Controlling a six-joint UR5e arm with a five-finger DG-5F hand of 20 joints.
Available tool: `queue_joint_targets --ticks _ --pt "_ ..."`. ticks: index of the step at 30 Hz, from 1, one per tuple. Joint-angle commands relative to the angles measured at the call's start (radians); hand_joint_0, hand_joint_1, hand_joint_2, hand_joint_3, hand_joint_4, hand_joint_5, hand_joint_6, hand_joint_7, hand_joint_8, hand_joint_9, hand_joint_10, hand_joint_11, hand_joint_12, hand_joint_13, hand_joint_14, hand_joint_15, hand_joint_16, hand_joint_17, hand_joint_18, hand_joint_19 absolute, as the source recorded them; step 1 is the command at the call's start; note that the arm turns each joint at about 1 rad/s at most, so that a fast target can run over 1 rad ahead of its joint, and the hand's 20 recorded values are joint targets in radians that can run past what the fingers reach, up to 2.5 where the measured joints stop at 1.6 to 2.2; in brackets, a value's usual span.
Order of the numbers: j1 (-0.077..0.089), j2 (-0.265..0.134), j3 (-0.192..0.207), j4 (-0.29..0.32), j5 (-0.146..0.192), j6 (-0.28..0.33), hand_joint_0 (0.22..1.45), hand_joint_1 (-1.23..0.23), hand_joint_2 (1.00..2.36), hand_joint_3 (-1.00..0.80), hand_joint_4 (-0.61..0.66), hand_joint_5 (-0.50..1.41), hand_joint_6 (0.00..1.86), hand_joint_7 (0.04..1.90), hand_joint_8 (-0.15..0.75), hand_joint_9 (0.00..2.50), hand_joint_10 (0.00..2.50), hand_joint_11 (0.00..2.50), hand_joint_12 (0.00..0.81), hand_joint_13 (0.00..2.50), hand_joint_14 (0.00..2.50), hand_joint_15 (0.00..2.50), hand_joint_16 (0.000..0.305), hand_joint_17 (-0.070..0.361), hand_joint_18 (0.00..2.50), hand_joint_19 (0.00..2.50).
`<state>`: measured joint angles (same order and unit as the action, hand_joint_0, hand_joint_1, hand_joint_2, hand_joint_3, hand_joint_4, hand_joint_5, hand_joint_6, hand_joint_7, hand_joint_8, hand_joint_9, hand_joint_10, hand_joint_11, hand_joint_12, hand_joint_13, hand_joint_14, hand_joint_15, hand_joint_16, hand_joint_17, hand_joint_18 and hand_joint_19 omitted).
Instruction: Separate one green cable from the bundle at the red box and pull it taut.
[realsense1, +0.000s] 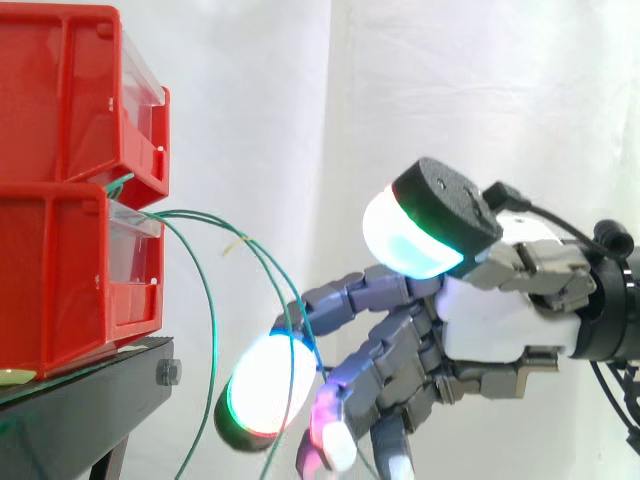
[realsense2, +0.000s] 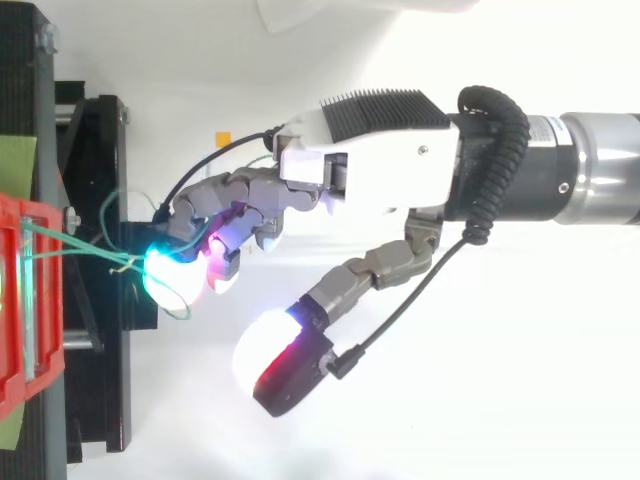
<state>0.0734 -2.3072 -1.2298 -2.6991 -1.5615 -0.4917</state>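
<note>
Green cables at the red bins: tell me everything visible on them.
Thin green cables, wire-like, slack. They emerge between the two stacked red bins at their front, arc outward and droop. One strand hangs down beside the black stand; two curve over to the hand, crossing it. Whether they are gripped cannot be told. None is taut.

Noted glossy red plastic on bins (realsense1: 60, 200), matt black metal on stand (realsense1: 90, 400), white cloth in curtain (realsense1: 450, 80), smooth green cables (realsense1: 214, 330), matt grey plastic on hand (realsense1: 500, 320).
</note>
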Motion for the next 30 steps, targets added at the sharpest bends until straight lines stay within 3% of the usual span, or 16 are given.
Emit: queue_joint_targets --ticks 1,6,11,12,15,16,18,22,26,27,30 --pt "0.003 0.02 0.0 -0.001 0.001 0.001 0.36 -0.5 1.0 -0.5 0.17 -0.15 0.5 0.82 0.381 0.77 0.02 0.74 0.454 0.61 0.02 0.62 0.085 0.192 0.77 0.72" --pt "0.005 0.022 0.0 0.002 -0.002 -0.002 0.36 -0.51 1.0 -0.5 0.17 -0.16 0.5 0.79 0.377 0.75 0.02 0.73 0.445 0.57 0.02 0.61 0.082 0.185 0.71 0.72" --pt "0.0 0.022 0.0 -0.002 -0.003 -0.077 0.36 -0.5 1.0 -0.5 0.18 -0.17 0.5 0.78 0.375 0.71 0.02 0.7 0.44 0.53 0.02 0.59 0.081 0.183 0.67 0.72" --pt "-0.006 0.02 0.0 -0.001 -0.005 -0.156 0.36 -0.49 1.0 -0.5 0.17 -0.17 0.5 0.77 0.375 0.7 0.02 0.69 0.439 0.52 0.02 0.58 0.081 0.182 0.66 0.72" --pt "-0.009 0.02 0.0 -0.002 -0.003 -0.229 0.36 -0.49 1.0 -0.5 0.16 -0.18 0.5 0.74 0.375 0.69 0.02 0.68 0.436 0.51 0.02 0.59 0.081 0.181 0.64 0.73" --pt "-0.012 0.02 0.0 -0.004 -0.003 -0.317 0.36 -0.49 1.0 -0.5 0.16 -0.18 0.5 0.74 0.373 0.69 0.02 0.68 0.436 0.51 0.02 0.58 0.081 0.181 0.64 0.72" --pt "-0.017 0.02 0.0 -0.004 -0.003 -0.373 0.36 -0.49 1.0 -0.5 0.16 -0.18 0.5 0.74 0.375 0.69 0.02 0.68 0.436 0.51 0.02 0.58 0.08 0.181 0.63 0.73" --pt "-0.041 0.02 -0.003 -0.005 -0.005 -0.562 0.36 -0.48 1.0 -0.5 0.16 -0.18 0.5 0.74 0.374 0.68 0.02 0.69 0.437 0.51 0.02 0.58 0.081 0.181 0.63 0.72" --pt "-0.05 0.02 -0.013 -0.024 -0.02 -0.584 0.36 -0.48 1.0 -0.5 0.17 -0.18 0.5 0.74 0.375 0.68 0.02 0.68 0.437 0.51 0.02 0.57 0.081 0.182 0.63 0.73" --pt "-0.056 0.02 -0.051 -0.021 -0.04 -0.605 0.36 -0.48 1.0 -0.5 0.17 -0.18 0.5 0.74 0.374 0.68 0.02 0.68 0.437 0.51 0.02 0.58 0.081 0.182 0.63 0.72" --pt "-0.056 0.02 -0.092 0.008 -0.057 -0.659 0.36 -0.48 1.0 -0.5 0.16 -0.18 0.5 0.74 0.376 0.68 0.02 0.67 0.436 0.51 0.02 0.58 0.081 0.183 0.63 0.72"
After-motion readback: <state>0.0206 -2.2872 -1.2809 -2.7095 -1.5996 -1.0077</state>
